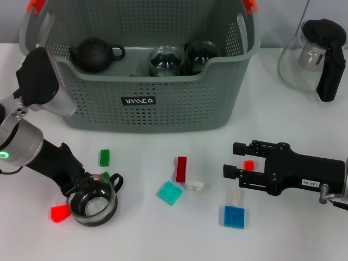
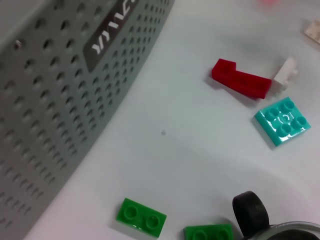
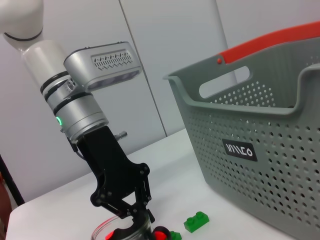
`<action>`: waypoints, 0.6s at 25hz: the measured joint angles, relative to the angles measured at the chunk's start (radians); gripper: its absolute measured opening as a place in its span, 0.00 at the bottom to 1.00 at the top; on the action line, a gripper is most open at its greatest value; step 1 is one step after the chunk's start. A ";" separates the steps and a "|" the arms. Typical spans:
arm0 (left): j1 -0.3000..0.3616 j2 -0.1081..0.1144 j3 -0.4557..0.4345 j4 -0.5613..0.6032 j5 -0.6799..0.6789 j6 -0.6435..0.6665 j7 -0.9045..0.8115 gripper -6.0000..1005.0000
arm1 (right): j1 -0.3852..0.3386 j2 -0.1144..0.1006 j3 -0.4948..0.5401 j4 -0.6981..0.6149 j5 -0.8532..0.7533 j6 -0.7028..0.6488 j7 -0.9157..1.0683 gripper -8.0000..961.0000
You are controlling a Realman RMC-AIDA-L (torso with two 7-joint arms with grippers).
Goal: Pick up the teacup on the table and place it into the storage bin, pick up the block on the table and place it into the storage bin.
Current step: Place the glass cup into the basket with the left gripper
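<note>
Near the table's front-left edge, the left claw (image 1: 81,187) is closing on the teacup (image 1: 93,204); the right claw (image 1: 231,160) hangs open.

A storage bin (image 1: 163,103) stands at the back centre of the tabletop (image 1: 147,228) — inside it a teapot (image 1: 95,53) sits to the left of two glass cups (image 1: 166,61). A glass pitcher (image 1: 315,54) stands to the bin's right. In front of the bin, loose blocks (image 1: 181,168) lie scattered across the middle. At front left sits a teacup (image 1: 93,201), with the left claw (image 1: 81,187) at its rim — one block (image 1: 58,213) just left of it. The right claw (image 1: 234,160) reaches in from the right, above the tabletop near the blocks.
</note>
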 joint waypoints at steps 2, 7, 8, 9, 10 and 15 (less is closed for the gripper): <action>0.000 0.000 0.001 -0.001 0.001 0.001 -0.001 0.12 | 0.000 0.000 0.000 0.000 0.000 0.000 0.000 0.74; 0.000 0.000 -0.010 0.013 -0.009 0.031 0.000 0.05 | 0.000 0.000 -0.002 0.000 0.000 0.000 0.000 0.74; 0.000 0.001 -0.022 0.030 -0.020 0.053 0.005 0.05 | -0.001 0.000 -0.002 0.000 0.000 0.000 0.000 0.74; -0.001 0.003 -0.039 0.044 -0.034 0.075 0.013 0.05 | -0.001 0.000 -0.002 0.000 0.000 0.000 0.000 0.74; -0.003 0.006 -0.059 0.060 -0.051 0.097 0.022 0.05 | -0.001 0.000 -0.002 0.000 0.000 0.000 0.000 0.74; -0.081 0.073 -0.282 0.060 -0.275 0.304 0.080 0.05 | 0.000 0.000 -0.006 0.000 0.000 0.000 0.000 0.74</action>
